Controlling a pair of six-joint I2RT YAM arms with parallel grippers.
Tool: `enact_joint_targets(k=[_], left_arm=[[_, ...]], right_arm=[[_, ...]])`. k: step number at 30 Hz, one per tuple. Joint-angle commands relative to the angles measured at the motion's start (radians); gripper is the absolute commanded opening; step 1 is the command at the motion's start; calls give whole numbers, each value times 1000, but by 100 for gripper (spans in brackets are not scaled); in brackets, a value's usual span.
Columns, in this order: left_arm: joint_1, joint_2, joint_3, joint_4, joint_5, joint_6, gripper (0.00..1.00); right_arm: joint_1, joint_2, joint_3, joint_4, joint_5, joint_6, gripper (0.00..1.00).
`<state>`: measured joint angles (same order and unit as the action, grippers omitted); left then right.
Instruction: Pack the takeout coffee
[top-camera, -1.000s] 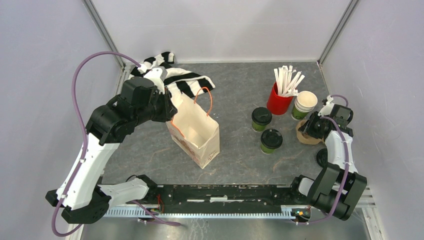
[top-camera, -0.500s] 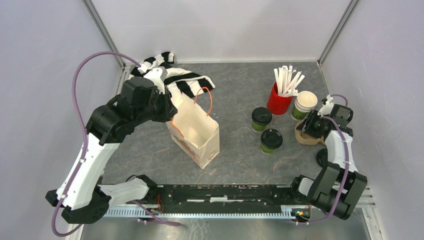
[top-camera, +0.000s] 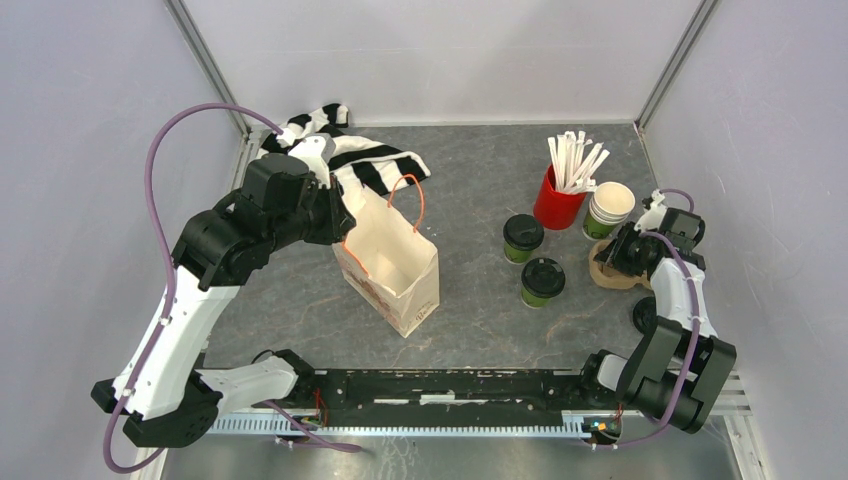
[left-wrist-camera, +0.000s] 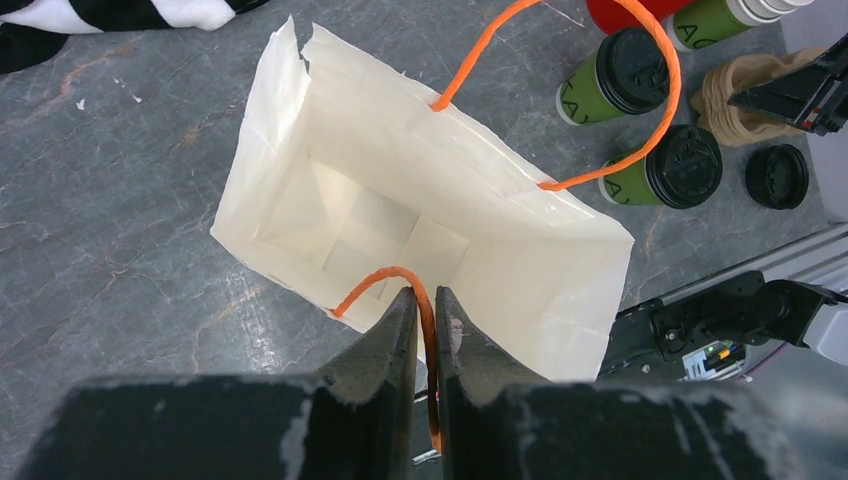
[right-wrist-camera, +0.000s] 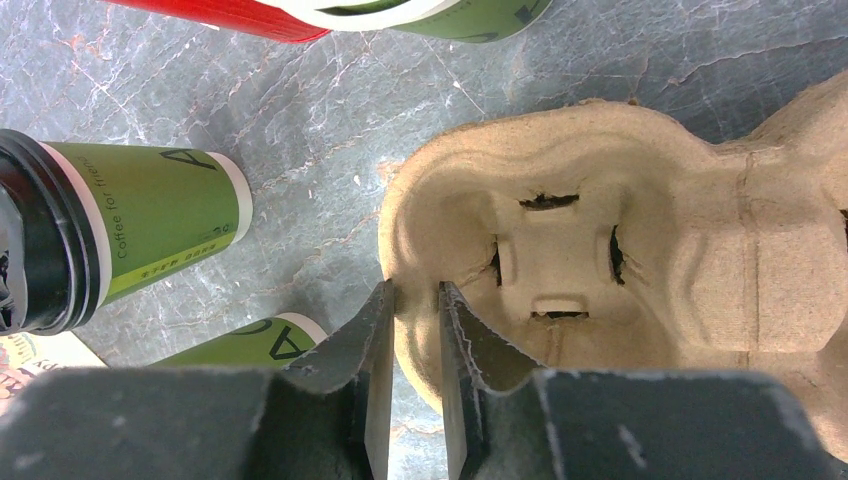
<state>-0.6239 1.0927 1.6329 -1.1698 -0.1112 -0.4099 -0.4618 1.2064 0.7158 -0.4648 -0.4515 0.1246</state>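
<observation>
Two green takeout coffee cups with black lids stand right of centre, one (top-camera: 523, 238) behind the other (top-camera: 542, 281); both also show in the left wrist view (left-wrist-camera: 620, 80) (left-wrist-camera: 670, 170) and the right wrist view (right-wrist-camera: 130, 230) (right-wrist-camera: 250, 345). An open cream paper bag (top-camera: 390, 265) stands at centre left, empty inside (left-wrist-camera: 400, 210). My left gripper (left-wrist-camera: 427, 300) is shut on the bag's near orange handle (left-wrist-camera: 372, 283). My right gripper (right-wrist-camera: 415, 300) is shut on the left rim of a brown pulp cup carrier (right-wrist-camera: 600, 250), which lies right of the cups (top-camera: 606, 275).
A red cup of white sticks (top-camera: 558, 200) and a stack of lidless cups (top-camera: 608, 210) stand behind the coffees. A loose black lid (top-camera: 644, 315) lies near the right arm. A black-and-white striped cloth (top-camera: 350, 155) lies behind the bag.
The right arm has shifted very slightly while gripping the carrier. The left arm, the bag and the cups have not moved.
</observation>
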Motion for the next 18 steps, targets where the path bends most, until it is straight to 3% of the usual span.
enact_joint_targets(k=[1,4,7,18], left_arm=[[-2,2,-1,45,20,36,18],[-3,3,-2,45,21,37,18],[-3,4,-2,46,24,37,19],[-3,12,-5,52,37,35,18]], right_arm=[[-6,-4,11,23,4,-17,17],[-6,-8,17,16,10,-16,5],[-6,-18,36,-4,10,-8,0],[19,-90,114,-117,144,17,0]])
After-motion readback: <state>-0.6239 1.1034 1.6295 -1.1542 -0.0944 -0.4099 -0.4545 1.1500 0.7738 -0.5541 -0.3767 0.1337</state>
